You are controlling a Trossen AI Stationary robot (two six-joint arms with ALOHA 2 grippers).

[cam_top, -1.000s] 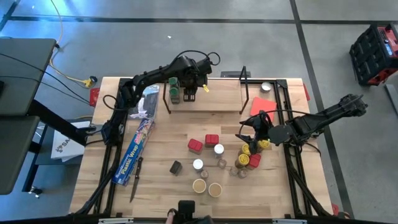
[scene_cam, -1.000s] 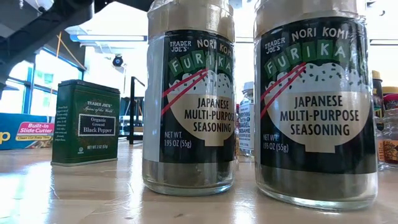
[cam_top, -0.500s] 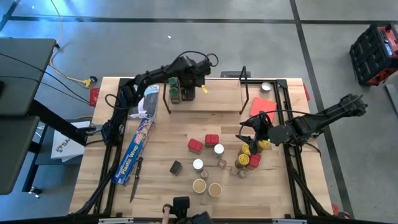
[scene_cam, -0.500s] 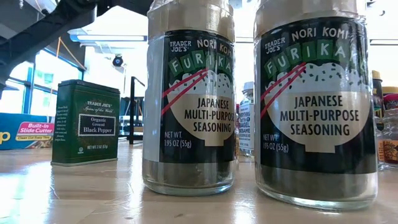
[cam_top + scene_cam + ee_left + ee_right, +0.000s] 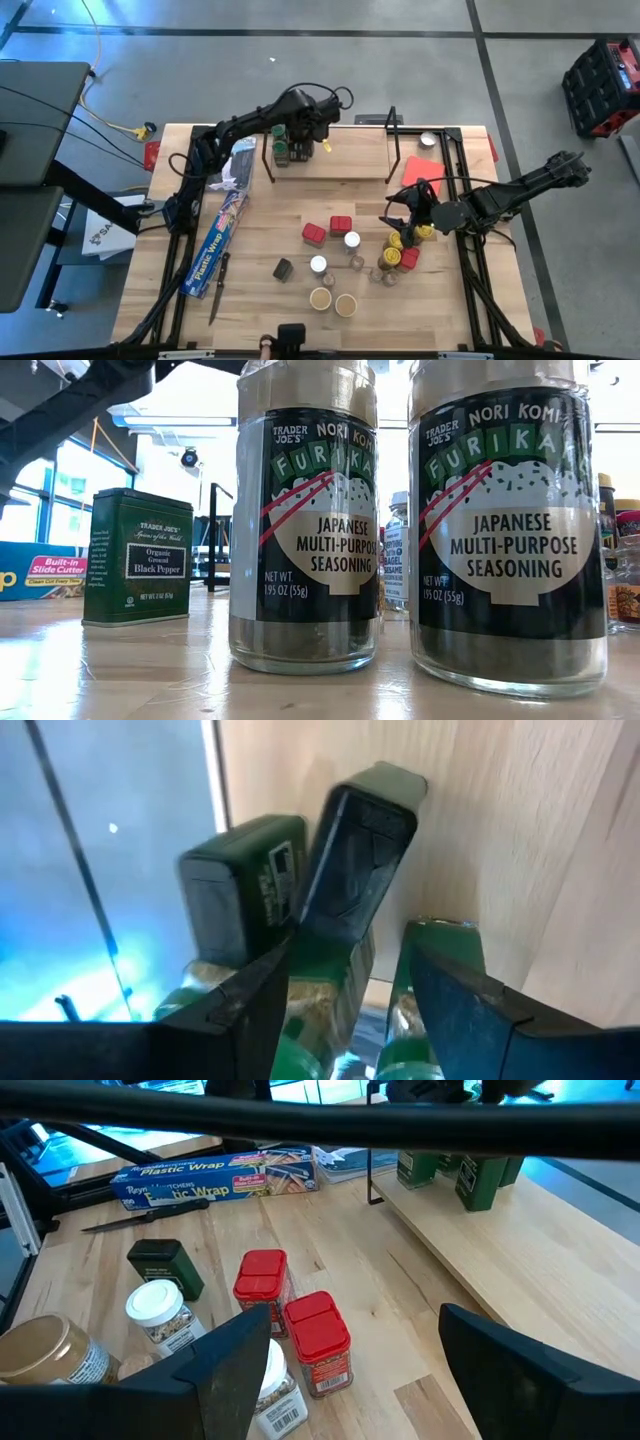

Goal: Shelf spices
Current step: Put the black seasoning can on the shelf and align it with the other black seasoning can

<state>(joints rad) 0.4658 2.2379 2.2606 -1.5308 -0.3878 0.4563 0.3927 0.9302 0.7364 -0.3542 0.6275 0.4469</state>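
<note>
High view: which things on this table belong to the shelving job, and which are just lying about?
Job:
- shelf, green tins already on it
- left tool at those tins
- red tins
- furikake jars
- black pepper tin
- yellow-lidded jars

Lying about:
- plastic wrap box
- red card
- knife

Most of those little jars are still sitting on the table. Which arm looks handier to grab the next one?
Probably the right. Its open gripper hovers beside the jar cluster, red tins just ahead. The left gripper is busy at the shelf around a green tin.
</note>
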